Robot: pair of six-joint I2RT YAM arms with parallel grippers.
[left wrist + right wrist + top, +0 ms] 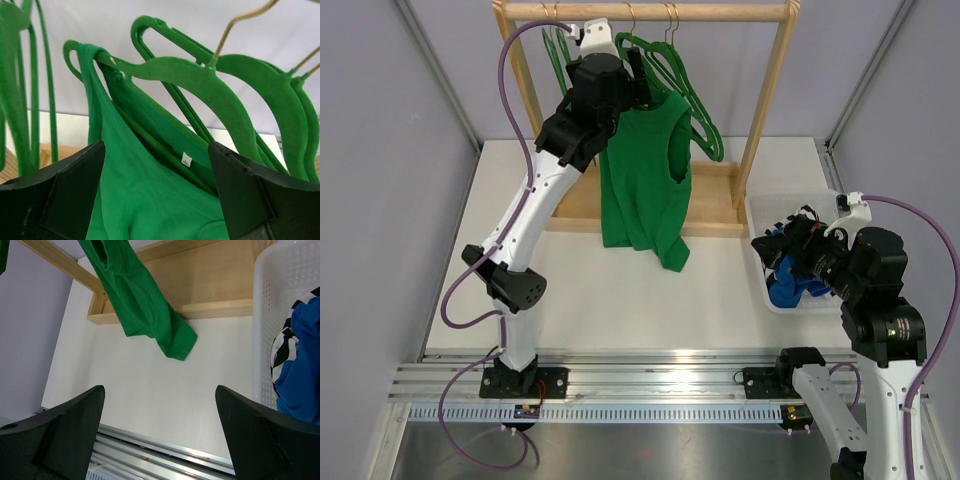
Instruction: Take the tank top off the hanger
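Tank top [645, 180] hangs on the green hanger [200, 75]; the left gripper [157, 200] fingers stand apart, cloth between them. The right gripper [160, 440] is spread wide, holding nothing.

I see top [135, 200] between spread fingers [65, 195] of left gripper [157, 192]; strap [91, 95] hooked over hanger [200, 80] end; more hangers [285, 110] at right.

One tank top [642, 170], one basket [265, 315]

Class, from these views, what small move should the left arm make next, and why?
Probably close the left gripper on the tank top: its open fingers straddle the fabric, and the strap is hooked over the hanger end.
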